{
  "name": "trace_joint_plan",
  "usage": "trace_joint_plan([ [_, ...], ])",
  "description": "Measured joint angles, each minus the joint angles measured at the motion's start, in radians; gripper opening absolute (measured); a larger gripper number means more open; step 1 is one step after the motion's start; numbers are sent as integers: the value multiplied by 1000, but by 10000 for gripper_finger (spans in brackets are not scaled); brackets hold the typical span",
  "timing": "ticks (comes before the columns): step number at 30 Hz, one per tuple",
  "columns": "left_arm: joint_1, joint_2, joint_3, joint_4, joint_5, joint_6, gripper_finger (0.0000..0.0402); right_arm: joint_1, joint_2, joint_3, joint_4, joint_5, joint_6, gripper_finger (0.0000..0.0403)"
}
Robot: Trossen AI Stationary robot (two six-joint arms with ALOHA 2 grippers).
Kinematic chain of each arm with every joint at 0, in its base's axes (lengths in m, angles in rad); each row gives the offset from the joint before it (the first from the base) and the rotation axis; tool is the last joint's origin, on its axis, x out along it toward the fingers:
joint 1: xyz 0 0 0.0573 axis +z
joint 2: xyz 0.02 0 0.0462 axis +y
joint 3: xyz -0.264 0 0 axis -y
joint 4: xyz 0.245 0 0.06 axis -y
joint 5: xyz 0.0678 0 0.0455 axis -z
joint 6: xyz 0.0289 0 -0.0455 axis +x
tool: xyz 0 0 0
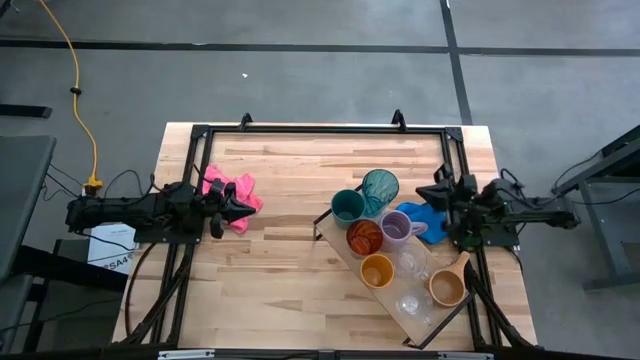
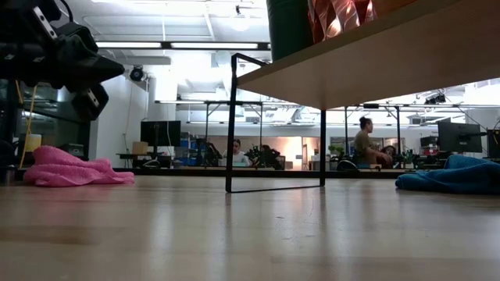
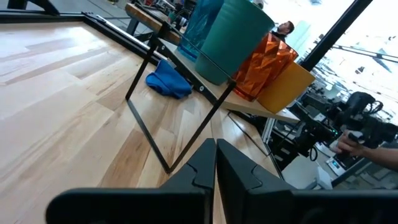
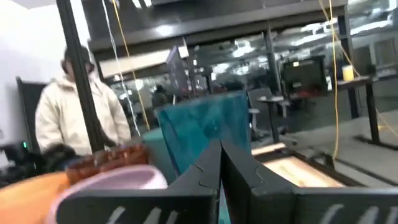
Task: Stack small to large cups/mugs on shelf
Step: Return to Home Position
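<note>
Standing on the shelf (image 1: 393, 293), 8 cups (image 1: 377, 270)

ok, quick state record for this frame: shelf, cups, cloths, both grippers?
shelf: wood board, black frame, angled, right of centre
on shelf: green cup, teal tumbler, orange cup, purple mug, yellow cup, two clear glasses, tan mug
left gripper: shut, empty
right gripper: shut, empty
pink cloth: beside left gripper
blue cloth: beside shelf, near right gripper

A white box (image 1: 110, 250) beside the bench (image 1: 290, 170) carries partly hidden print reading "SA4"; no other lettering can be read
</note>
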Motion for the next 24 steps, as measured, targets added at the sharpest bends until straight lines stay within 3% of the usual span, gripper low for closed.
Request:
trace_joint_plan([
  [12, 0, 0, 0, -1, -4, 0, 3, 0, 1, 0, -189, -73, 6, 0],
  [24, 0, 0, 0, -2, -4, 0, 3, 0, 1, 0, -288, -79, -20, 0],
])
